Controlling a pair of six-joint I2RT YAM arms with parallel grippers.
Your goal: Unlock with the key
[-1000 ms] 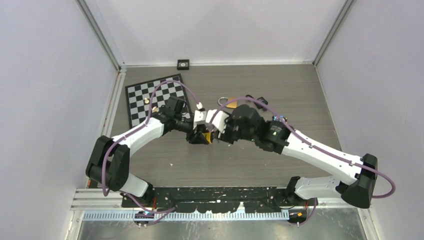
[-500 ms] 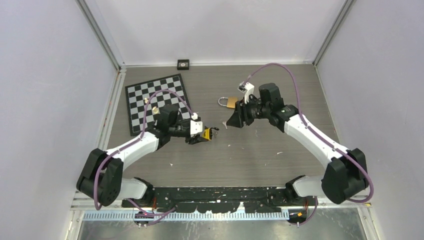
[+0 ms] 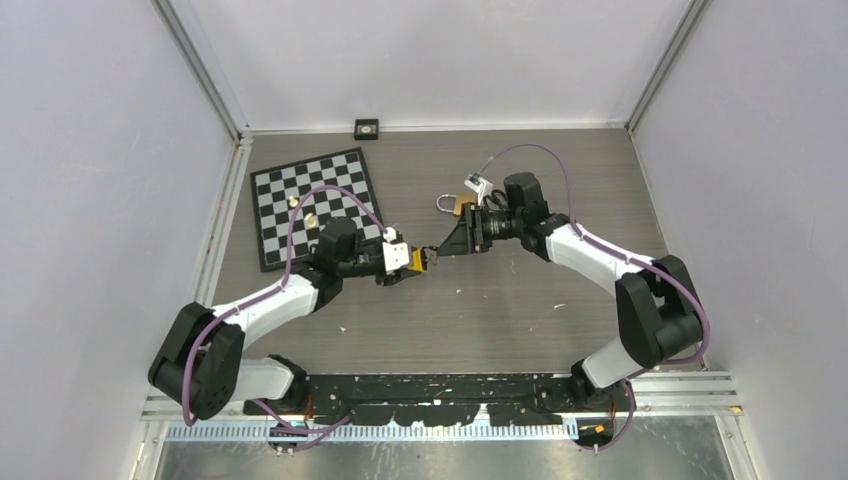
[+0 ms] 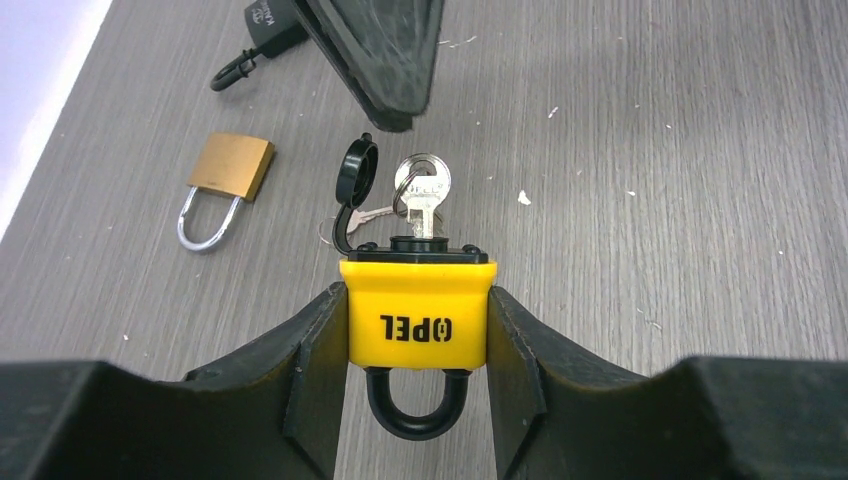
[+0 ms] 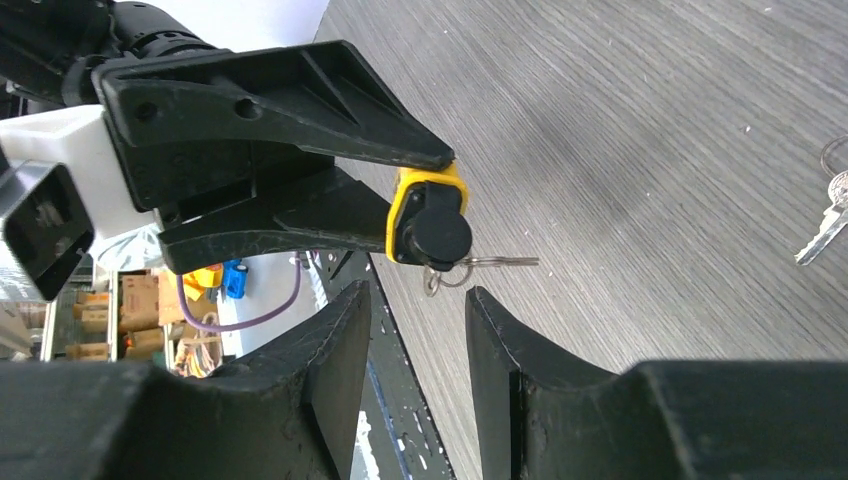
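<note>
Grey wood-grain desk (image 3: 520,300) carries everything, with a wide bare stretch in front of the two arms and a wall on each side and at the back. The checkered board (image 3: 308,205) lies far left, well apart from the work and no obstacle. The left gripper (image 4: 416,300) is pressed together on the flanks of the yellow padlock (image 4: 417,325). It holds the padlock off the desk near mid-table with the shackle pointing back toward its own wrist and the keyhole face turned out. That pose probably serves to brace the body against a twist and offer the key to the other arm. The right gripper (image 5: 415,292) faces it with its fingers spread and nothing between them, the tips just short of the key. Behind it, the brass padlock (image 4: 228,168) rests flat on the desk, near but clear of both arms. The key (image 4: 422,190) is seated in the yellow lock's cylinder with its bow and ring sticking out. There is open air on both sides, so there looks to be room to close on the bow and turn it. The black dust cap (image 4: 357,168) hangs flipped aside just beside the bow and may crowd one finger. Spare keys (image 5: 828,222) lie loose on the desk, off to one side.
</note>
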